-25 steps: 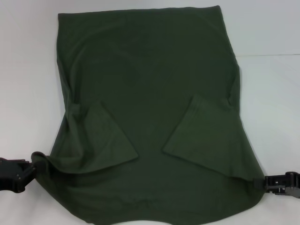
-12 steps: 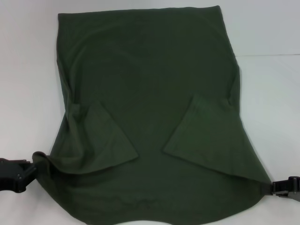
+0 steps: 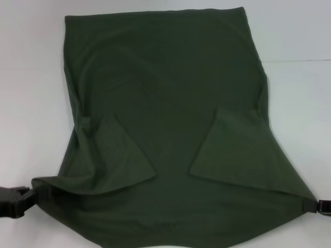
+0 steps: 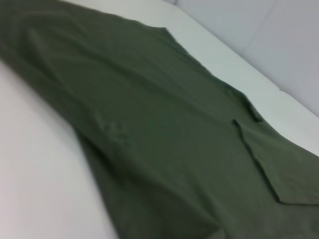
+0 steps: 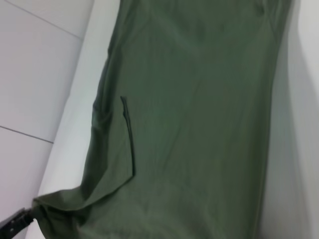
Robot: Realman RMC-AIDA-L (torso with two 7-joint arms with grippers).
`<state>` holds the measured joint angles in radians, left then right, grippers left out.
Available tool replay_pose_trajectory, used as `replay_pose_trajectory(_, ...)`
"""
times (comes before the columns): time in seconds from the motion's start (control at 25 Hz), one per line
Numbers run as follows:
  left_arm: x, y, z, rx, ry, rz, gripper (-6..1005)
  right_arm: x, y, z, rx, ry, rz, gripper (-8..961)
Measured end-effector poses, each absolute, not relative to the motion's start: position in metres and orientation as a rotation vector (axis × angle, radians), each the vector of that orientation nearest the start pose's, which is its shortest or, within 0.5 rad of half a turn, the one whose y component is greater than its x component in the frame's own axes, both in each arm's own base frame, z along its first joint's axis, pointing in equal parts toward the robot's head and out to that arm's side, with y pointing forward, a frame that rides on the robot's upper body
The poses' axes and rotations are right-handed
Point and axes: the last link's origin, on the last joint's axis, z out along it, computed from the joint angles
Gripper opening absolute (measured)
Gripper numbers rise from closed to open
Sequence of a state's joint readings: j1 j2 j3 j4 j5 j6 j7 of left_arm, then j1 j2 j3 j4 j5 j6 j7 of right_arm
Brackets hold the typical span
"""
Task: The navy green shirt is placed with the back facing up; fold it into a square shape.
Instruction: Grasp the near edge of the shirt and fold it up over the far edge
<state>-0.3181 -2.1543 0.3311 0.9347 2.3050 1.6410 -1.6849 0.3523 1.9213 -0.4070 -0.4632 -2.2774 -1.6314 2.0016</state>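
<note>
Both grippers are on the navy green shirt (image 3: 165, 119), one at each near corner, and the cloth is pulled taut between them. That shirt lies spread across the white surface (image 3: 31, 77), plain side up, with its two short sleeves folded inward as triangular flaps on the body. The left gripper (image 3: 15, 200) sits at the shirt's near left corner, its fingers closed on the fabric there, which rises in a small raised fold off the surface. The right gripper (image 3: 321, 206) is at the shirt's opposite near corner, fingers pinched on the very tip of the cloth, only a sliver of it showing. From the left wrist view the shirt (image 4: 164, 129) runs away in a long dark sheet, one sleeve flap lying flat. From the right wrist view the shirt (image 5: 199, 124) stretches toward the left gripper (image 5: 12, 221) at its far corner.
</note>
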Motion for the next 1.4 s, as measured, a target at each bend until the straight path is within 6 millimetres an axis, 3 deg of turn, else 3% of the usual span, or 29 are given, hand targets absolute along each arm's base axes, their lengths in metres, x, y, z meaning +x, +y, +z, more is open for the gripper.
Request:
replay_pose_trajectory(0.36,-0.361,0.236,0.044,-2.271,-1.346,-0.567,15,0.385,0.223,0.05,-2.179,1.829,0.744,47)
replay_pose_trajectory(0.76,-0.352,0.212,0.039,-2.38,-1.377,-0.637,14,0.39,0.199,0.053,-2.196,1.792,0.784,49)
replay_pose_trajectory(1.4,-0.344,0.201,0.031,-2.441,-1.423,-0.722,15,0.404,0.163,0.061,-2.128,1.801,0.805,53)
